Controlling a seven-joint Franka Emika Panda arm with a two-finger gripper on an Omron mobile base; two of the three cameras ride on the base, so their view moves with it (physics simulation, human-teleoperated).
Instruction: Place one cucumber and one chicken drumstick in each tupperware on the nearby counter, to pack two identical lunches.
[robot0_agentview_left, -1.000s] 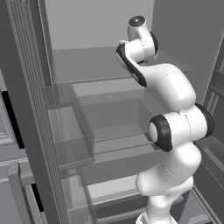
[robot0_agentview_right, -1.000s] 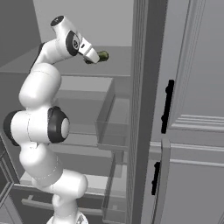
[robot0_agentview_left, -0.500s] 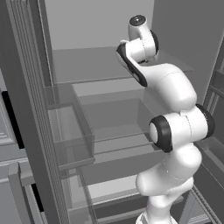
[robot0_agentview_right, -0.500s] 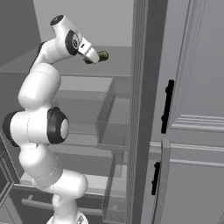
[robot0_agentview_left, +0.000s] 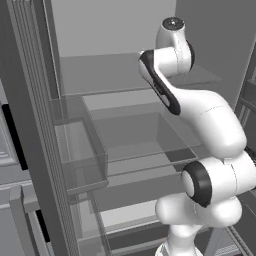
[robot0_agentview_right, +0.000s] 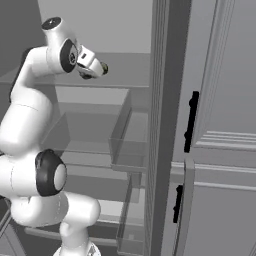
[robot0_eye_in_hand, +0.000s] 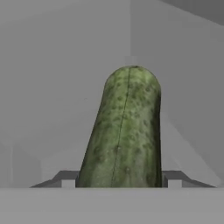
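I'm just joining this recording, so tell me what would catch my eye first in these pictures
The green cucumber stands out most: in the hand view it runs lengthwise between the two grey fingertips, which sit against its sides. In the right base view the gripper is up at an upper shelf of the open grey fridge, with the cucumber's dark green tip showing at its end. The big white arm dominates both base views.
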